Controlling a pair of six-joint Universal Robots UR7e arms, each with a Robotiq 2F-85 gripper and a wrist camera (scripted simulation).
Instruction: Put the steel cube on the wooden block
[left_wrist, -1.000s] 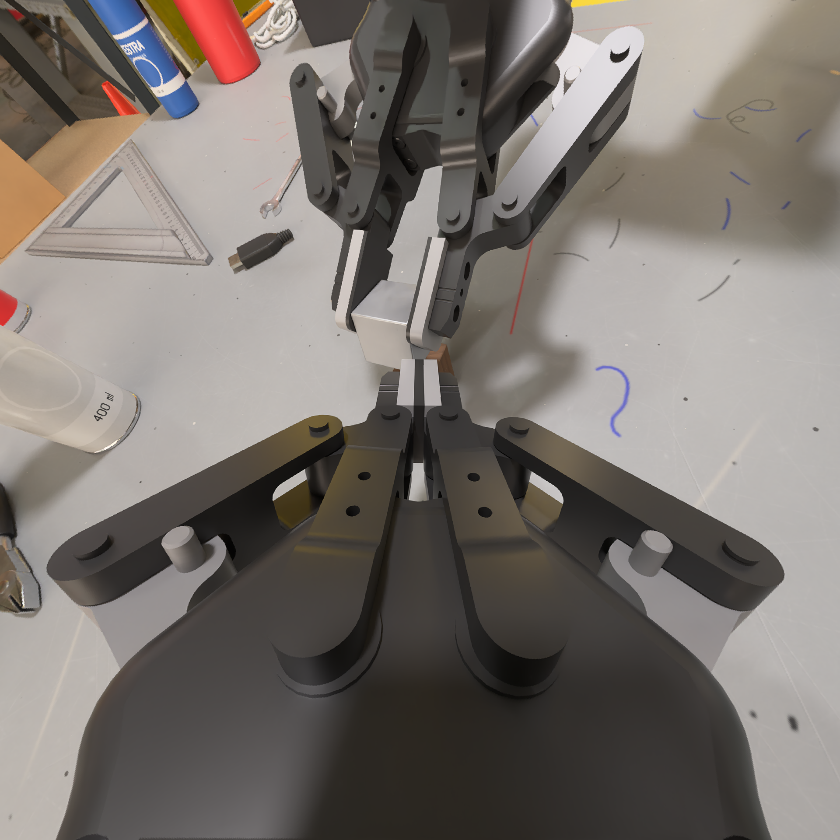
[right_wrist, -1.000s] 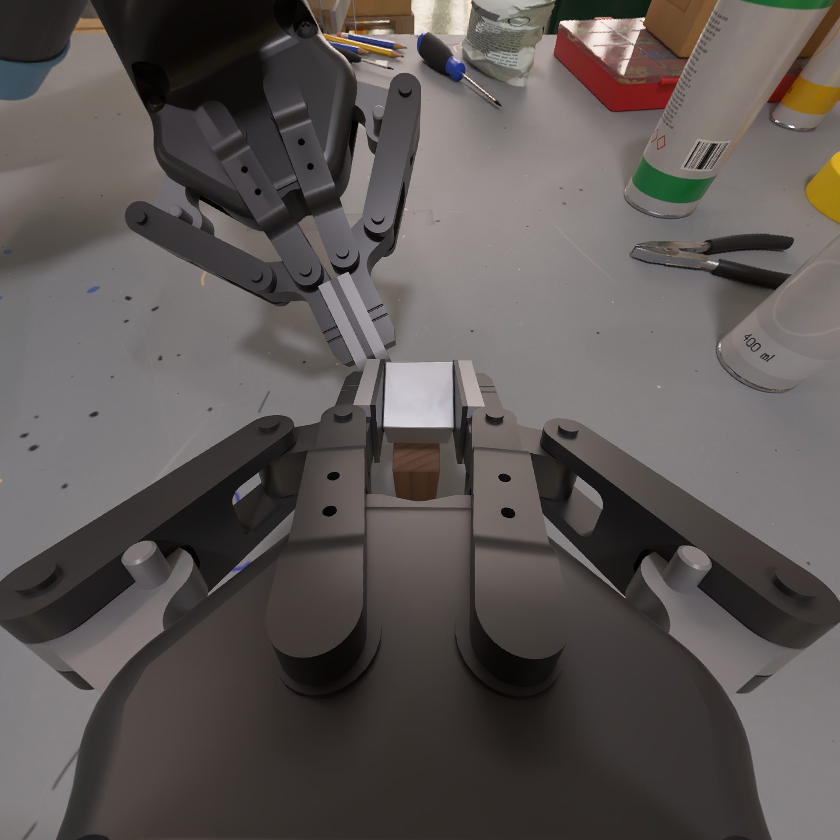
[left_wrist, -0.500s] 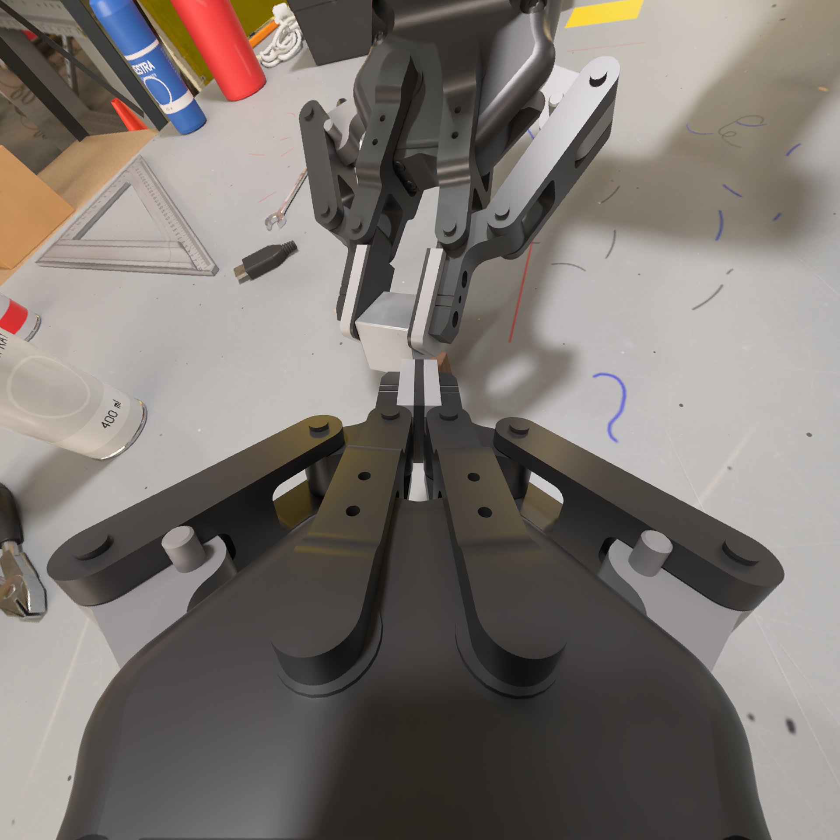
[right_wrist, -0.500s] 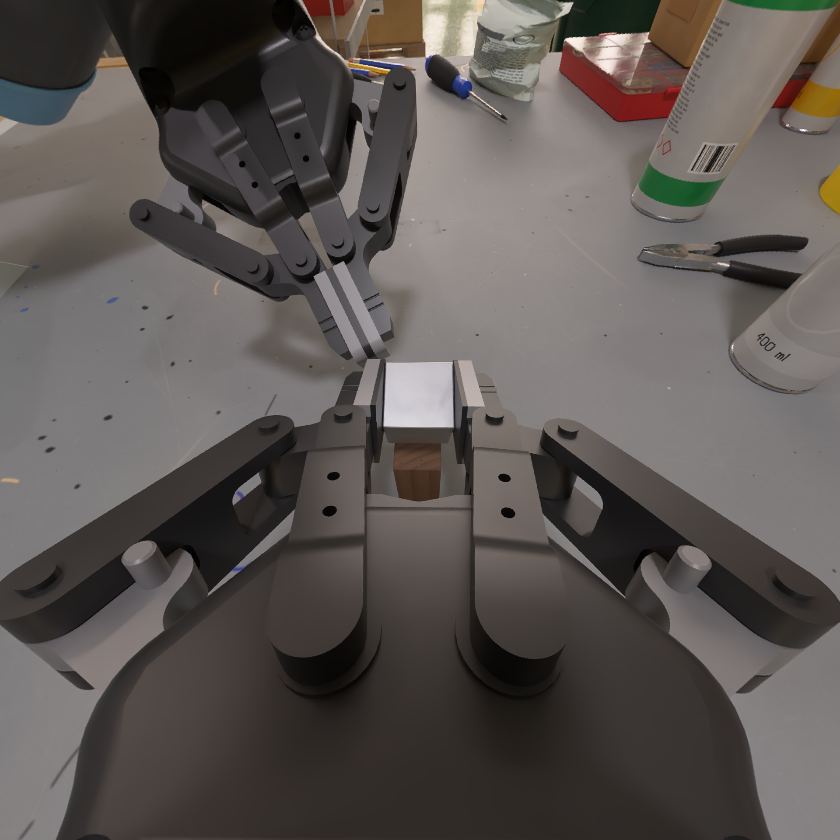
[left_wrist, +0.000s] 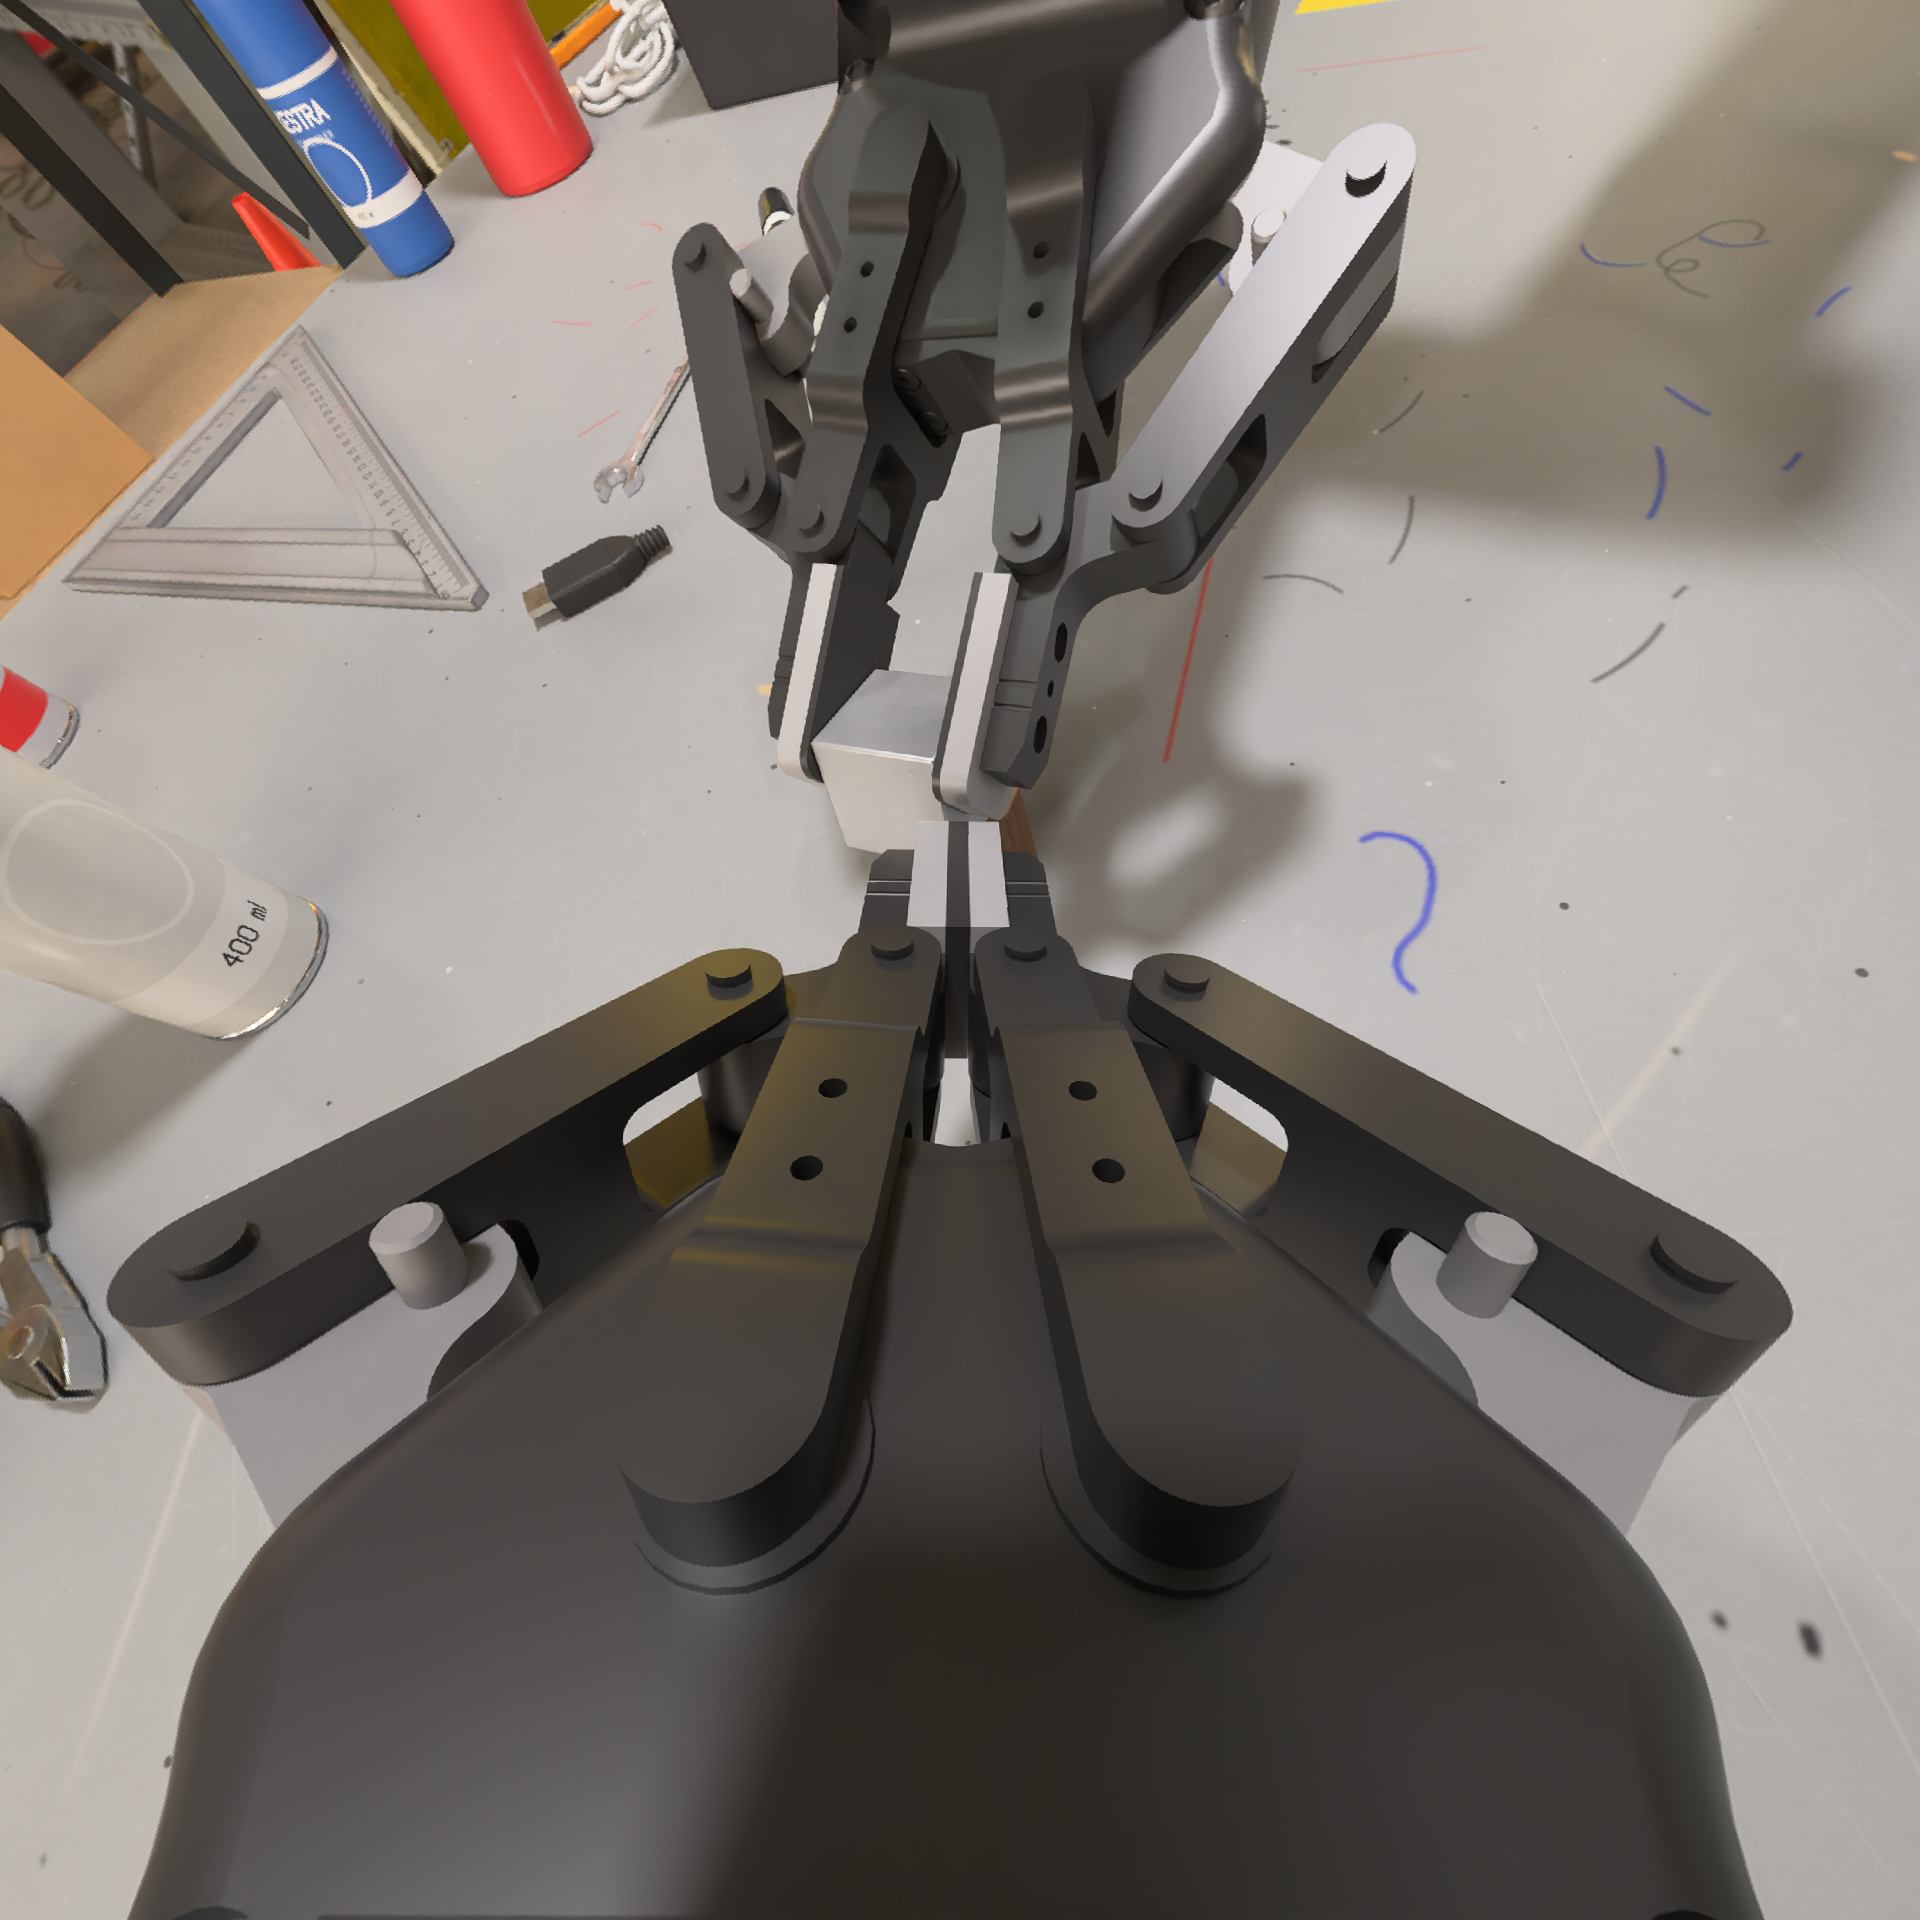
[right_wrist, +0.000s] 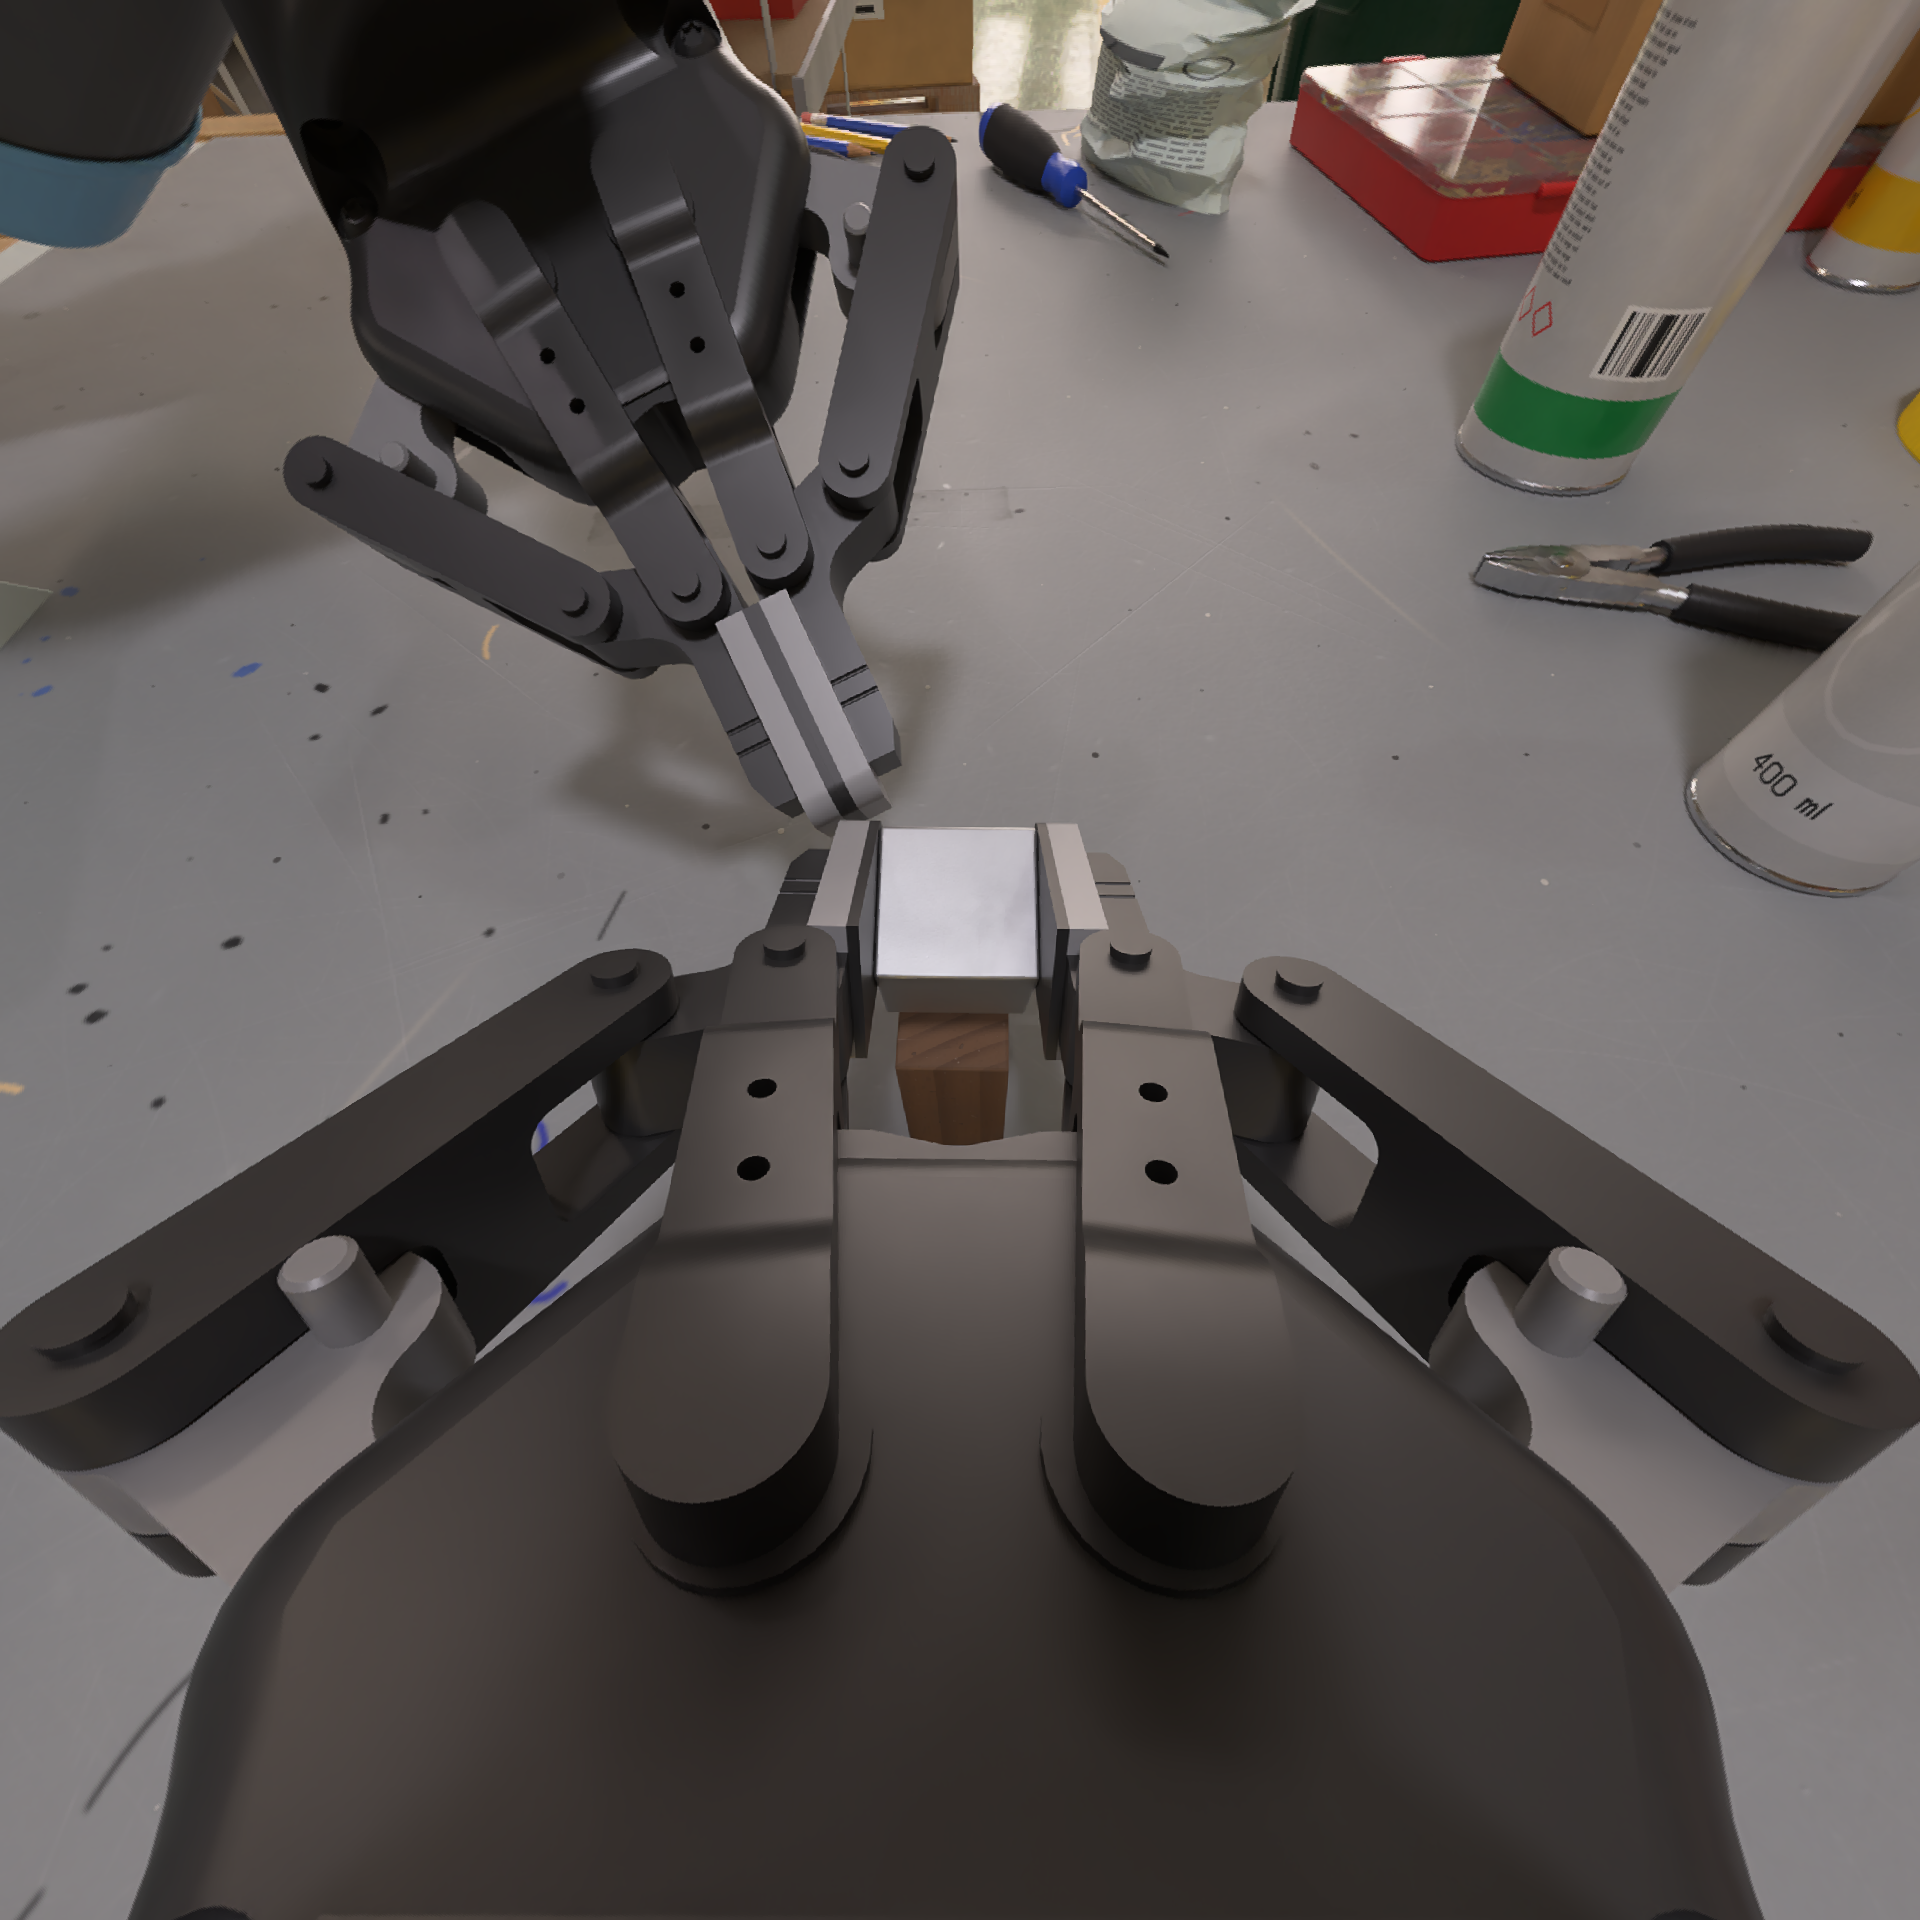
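Between the pale pads of the right gripper, the steel cube is sitting clamped on both sides, its top face catching the light. Directly under it the wooden block is standing upright on the grey table, and the cube is lying against the block's top as far as the right wrist view shows (a thin gap cannot be ruled out). From the left wrist view the same cube is showing between the right gripper's fingers, with only a sliver of the block peeking out beside it. The left gripper is hovering just beside the cube with its two pads pressed together and nothing between them. Off to the side, pliers and a white spray can are lying on the table.
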